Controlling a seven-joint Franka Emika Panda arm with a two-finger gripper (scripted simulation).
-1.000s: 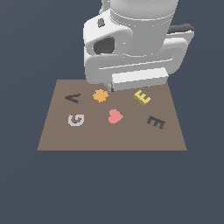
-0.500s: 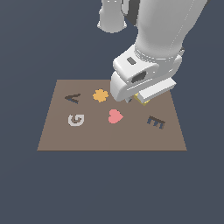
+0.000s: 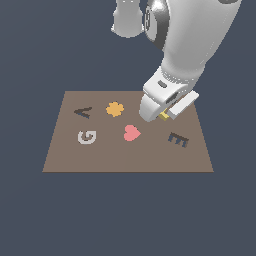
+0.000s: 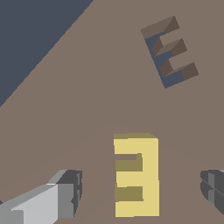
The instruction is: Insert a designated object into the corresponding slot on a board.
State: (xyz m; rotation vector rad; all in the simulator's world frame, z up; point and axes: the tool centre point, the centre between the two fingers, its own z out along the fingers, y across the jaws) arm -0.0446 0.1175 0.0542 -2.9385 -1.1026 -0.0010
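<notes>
The yellow E block [image 4: 136,175] lies flat on the brown board [image 4: 87,109], between my two grey fingertips [image 4: 72,192], which stand apart from it on either side. My gripper [image 4: 142,188] is open and low over the block. In the exterior view only a sliver of the yellow block [image 3: 164,115] shows under my gripper [image 3: 161,111]. The dark E-shaped slot [image 3: 178,140] lies on the board [image 3: 65,155] near its front right in the exterior view, and also shows in the wrist view [image 4: 169,51], a short way from the block.
On the board are a dark A-shaped recess [image 3: 83,112], an orange flower piece [image 3: 114,109], a grey G letter [image 3: 87,137] and a pink heart piece [image 3: 131,133]. The board's edge and dark floor [image 4: 30,39] show in the wrist view.
My arm has swung and come down over the yellow E block, which now is mostly hidden under the gripper in the exterior view. The board pieces have not moved.
</notes>
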